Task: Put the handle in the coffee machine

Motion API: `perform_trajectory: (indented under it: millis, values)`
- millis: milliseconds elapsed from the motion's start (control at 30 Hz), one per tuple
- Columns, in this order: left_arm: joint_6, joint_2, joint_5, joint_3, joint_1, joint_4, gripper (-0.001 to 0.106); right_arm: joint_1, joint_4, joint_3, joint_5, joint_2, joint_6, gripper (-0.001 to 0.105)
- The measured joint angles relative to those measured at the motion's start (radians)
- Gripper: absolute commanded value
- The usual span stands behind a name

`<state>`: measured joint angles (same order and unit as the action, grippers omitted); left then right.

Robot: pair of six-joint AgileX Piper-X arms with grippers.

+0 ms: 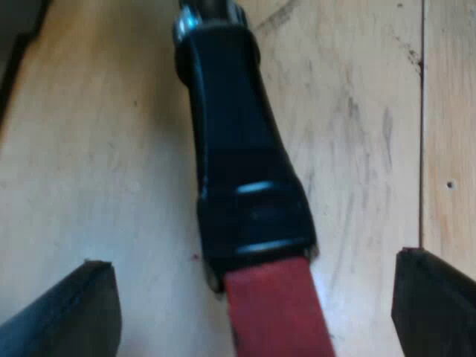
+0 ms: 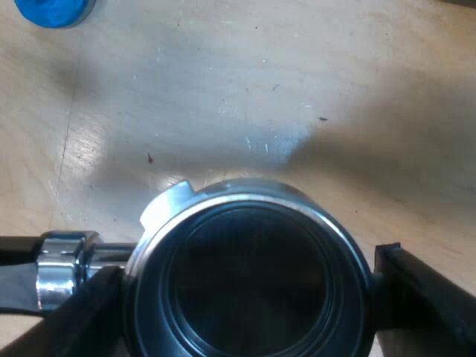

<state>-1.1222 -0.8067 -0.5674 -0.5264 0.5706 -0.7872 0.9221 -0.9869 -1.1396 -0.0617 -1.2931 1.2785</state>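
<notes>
Left gripper [image 1: 253, 264]: fingers held wide apart astride the holder's dark handle [image 1: 238, 149] at its red end [image 1: 271, 305], untouched. Right gripper [image 2: 249, 264]: fingers closed against the holder [image 2: 238, 190] at its basket rim. Holder held above wooden table [image 2: 297, 89]; blue tamper [image 2: 56, 11] well apart.

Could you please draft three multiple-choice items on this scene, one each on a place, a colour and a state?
1. The red end of the handle lies: A) between the left hand's fingers; B) inside a mug; C) locked into the machine.
2. The tamper is: A) black; B) blue; C) red.
3. The left hand is: A) shut on the handle; B) shut on the tamper; C) open.
Answers: 1 A, a finger stands on each side of it; 2 B, it shows blue on the wooden table; 3 C, gaps separate both fingers from the handle.
</notes>
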Motion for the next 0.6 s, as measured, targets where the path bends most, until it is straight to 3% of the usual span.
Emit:
perform_trajectory:
  millis: [600]
  values:
    - [0.000,-0.056,0.004,0.000,0.000,0.014,0.075,0.000,0.001,0.000,0.000,0.000,-0.003,0.000]
